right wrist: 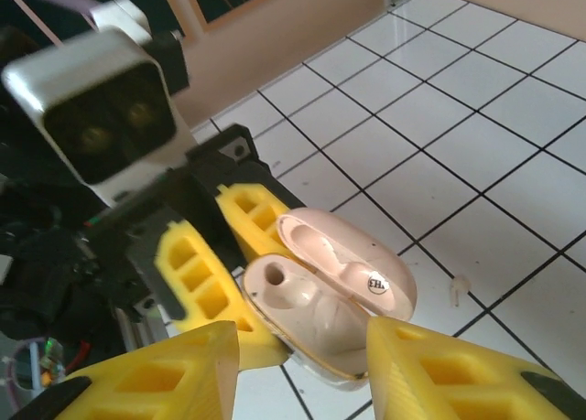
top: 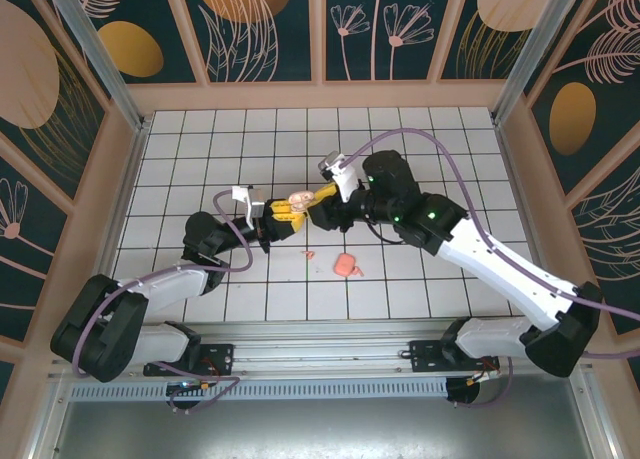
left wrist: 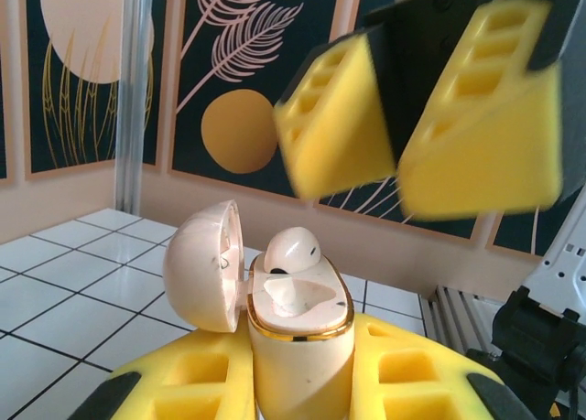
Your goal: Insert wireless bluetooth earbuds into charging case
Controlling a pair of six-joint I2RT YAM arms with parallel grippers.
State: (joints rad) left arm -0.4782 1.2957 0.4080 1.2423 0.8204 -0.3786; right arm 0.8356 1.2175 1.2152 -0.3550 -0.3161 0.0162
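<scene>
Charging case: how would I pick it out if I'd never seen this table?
Look to the middle of the white tiled table, where the two arms meet. The left arm's yellow-padded end effector grips a cream egg-shaped case. Unlike the pink lump lying on the tiles nearby, it is held up, lid hinged open, with a gold rim.

right fingers (left wrist: 339, 118): blurred, cropped | charging case (left wrist: 298, 347) base: hidden between left fingers (left wrist: 188, 383)
</scene>
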